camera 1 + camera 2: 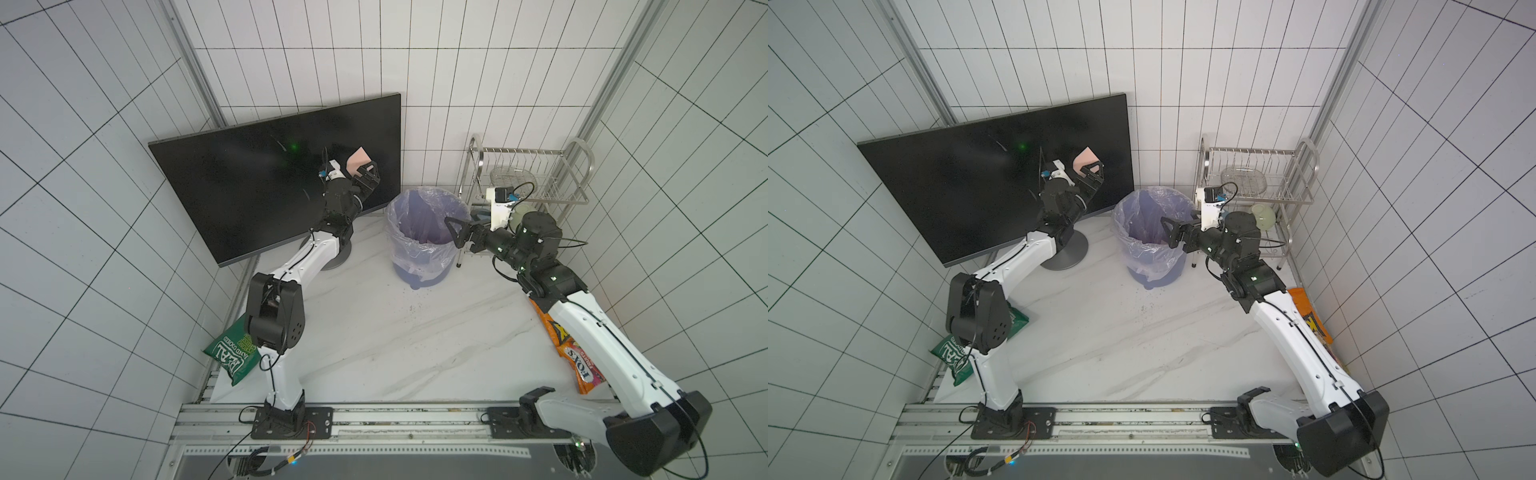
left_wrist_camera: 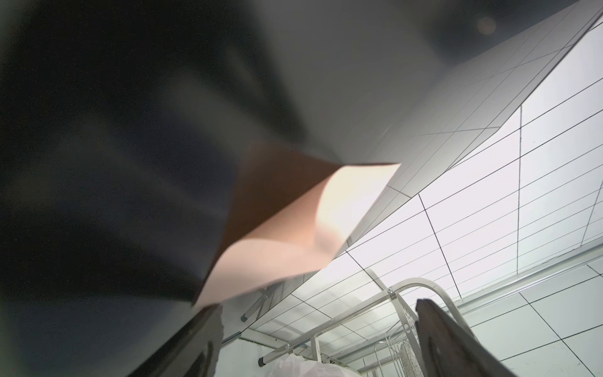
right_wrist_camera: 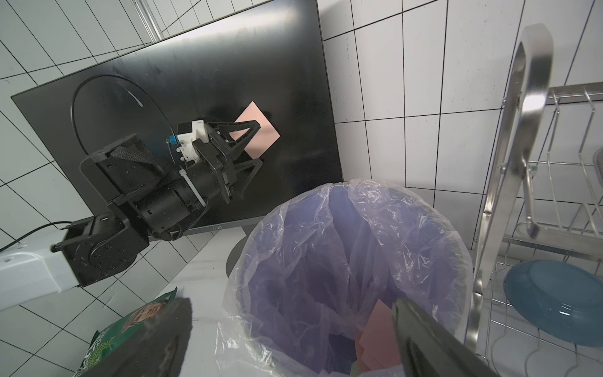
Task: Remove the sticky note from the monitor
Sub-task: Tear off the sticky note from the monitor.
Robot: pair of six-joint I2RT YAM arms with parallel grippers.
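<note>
Where the left arm reaches up to the screen, the left gripper (image 3: 259,142) stands with jaws wide apart, clamped on nothing; one finger lies across the face of the sticky note (image 3: 267,138), the other below it.

Sticky note: pink, square, set corner-up like a diamond, stuck on the monitor (image 3: 195,65) toward the screen's right side. In the left wrist view its free part (image 2: 293,228) curls away from the glass. Whether a finger touches it cannot be told.

Monitor: black, dark screen, standing at the back left of the white marble table (image 1: 395,332).

Right gripper (image 3: 290,302): jaws apart and empty, held above the bin (image 3: 293,202).

Bin: blue, lined with a clear bag, just right of the monitor; pink paper (image 3: 375,329) lies inside.

Metal dish rack (image 1: 540,174): right of the bin, at the back right.

Green crisp packet (image 1: 232,353): table's left edge.

Orange sweet packet (image 1: 577,357): table's right edge, partly under the right arm.
</note>
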